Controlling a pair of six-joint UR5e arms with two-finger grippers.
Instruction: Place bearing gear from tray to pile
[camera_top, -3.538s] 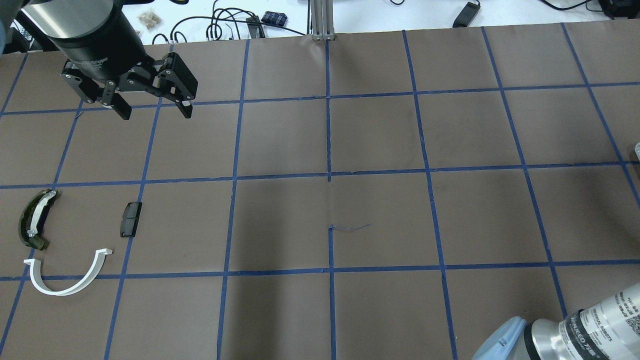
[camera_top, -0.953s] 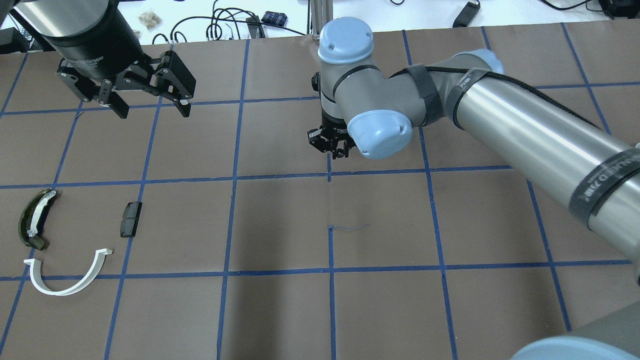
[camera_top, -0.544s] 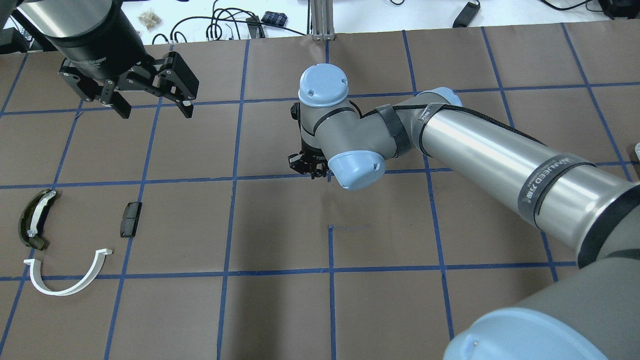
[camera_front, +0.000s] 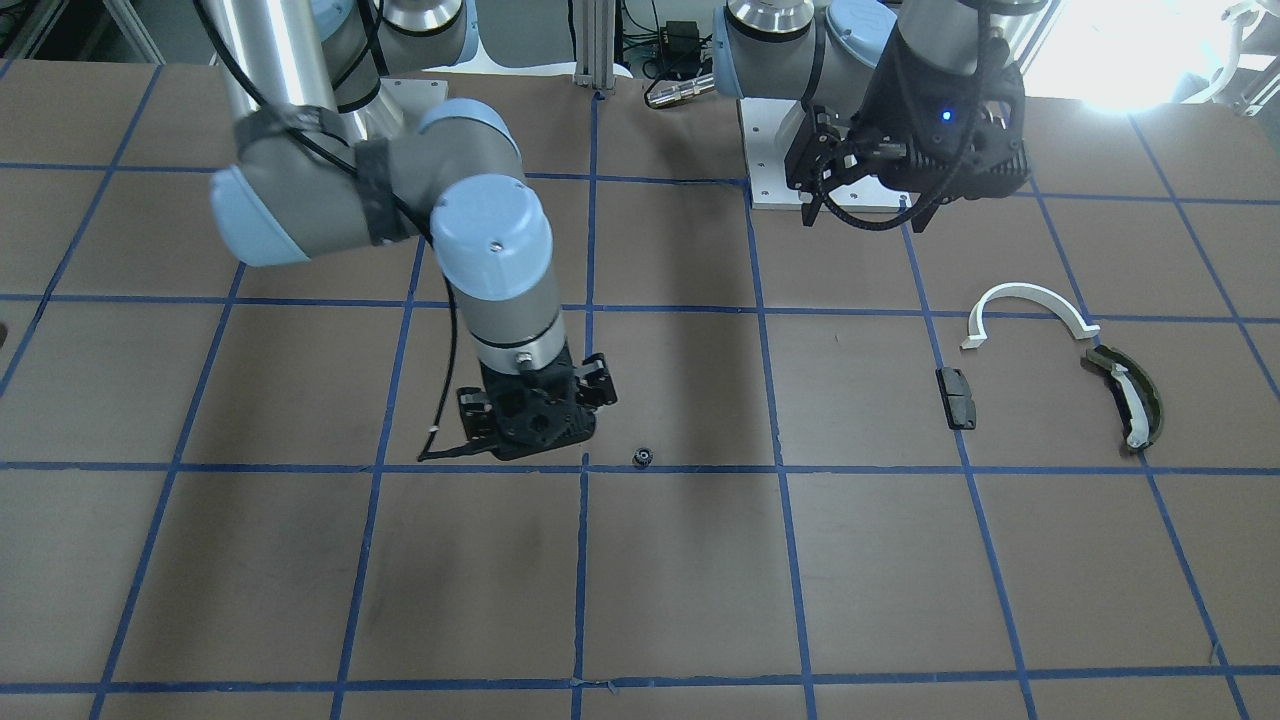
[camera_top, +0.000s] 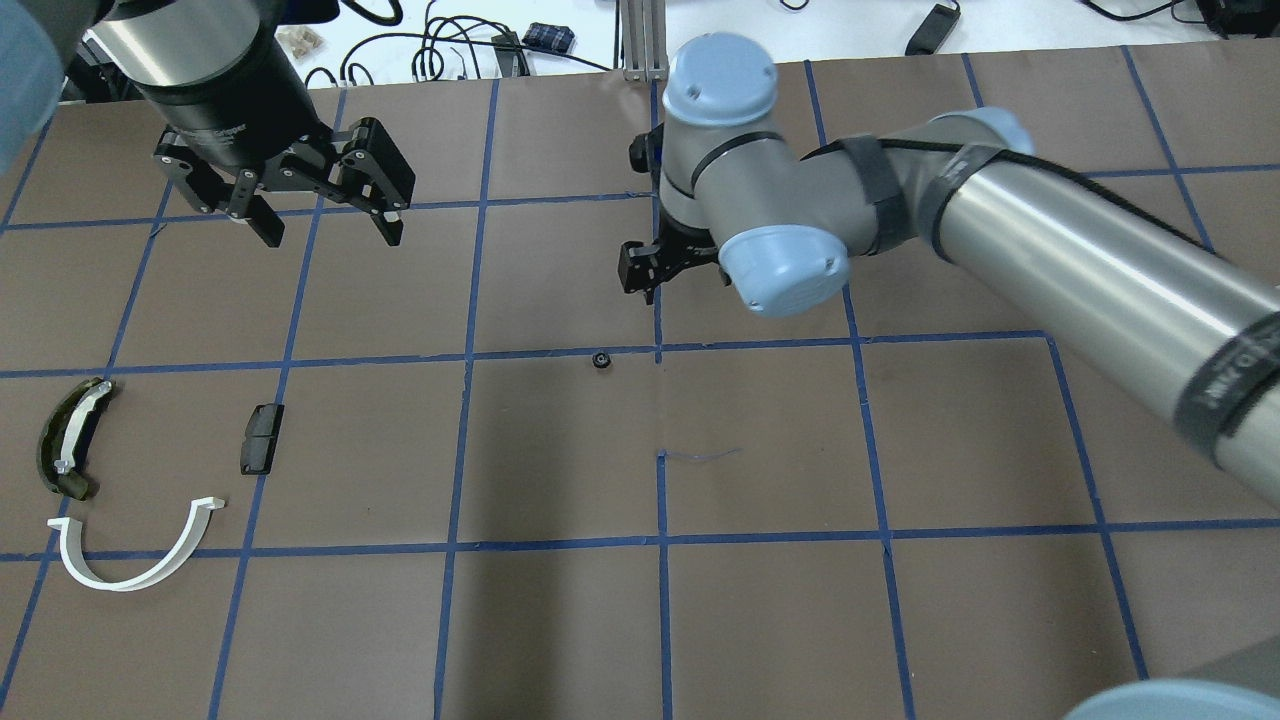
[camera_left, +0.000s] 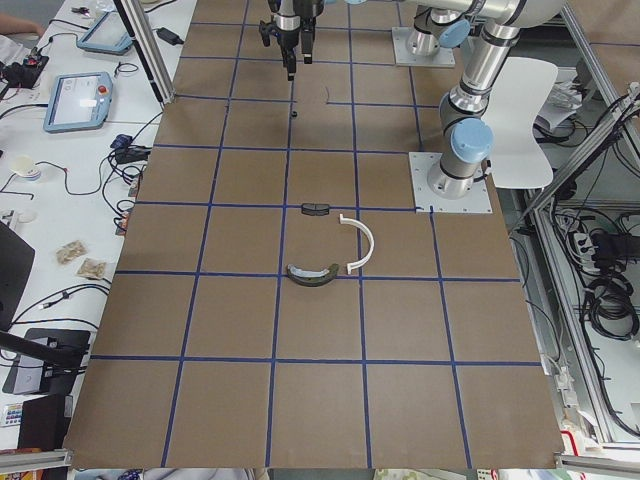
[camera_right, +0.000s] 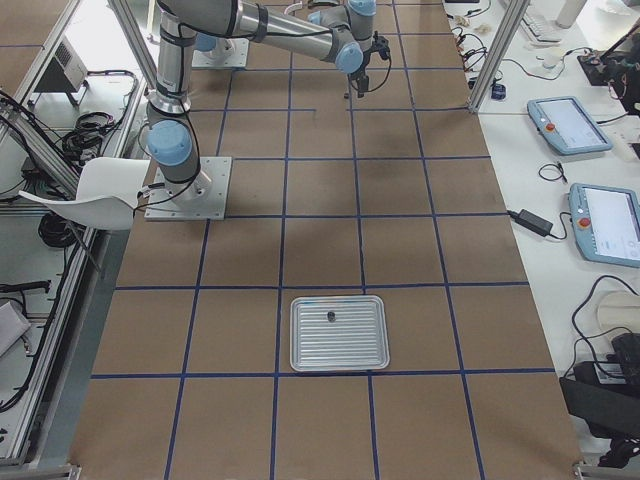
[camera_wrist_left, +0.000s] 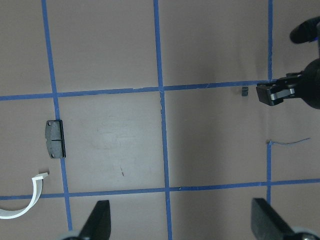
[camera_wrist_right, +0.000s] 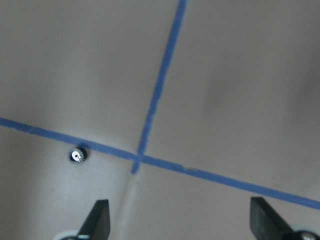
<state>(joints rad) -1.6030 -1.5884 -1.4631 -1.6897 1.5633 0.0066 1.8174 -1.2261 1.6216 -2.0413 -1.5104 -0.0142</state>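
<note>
Bearing gear (camera_top: 600, 361) lies on the worktop (camera_top: 560, 450) just left of centre in the overhead view, beside a blue tape line (camera_top: 540, 353) and well apart from the pile (camera_top: 262, 438) at the lower left; its teeth cannot be made out there. The right hand (camera_front: 532, 430), largely hidden under its wrist from overhead, is pointed down near the gear with jaws spread wide and nothing held, and the left hand (camera_top: 330, 232) is likewise spread at the upper left. Lettering on the arms is too blurred to be read.
</note>
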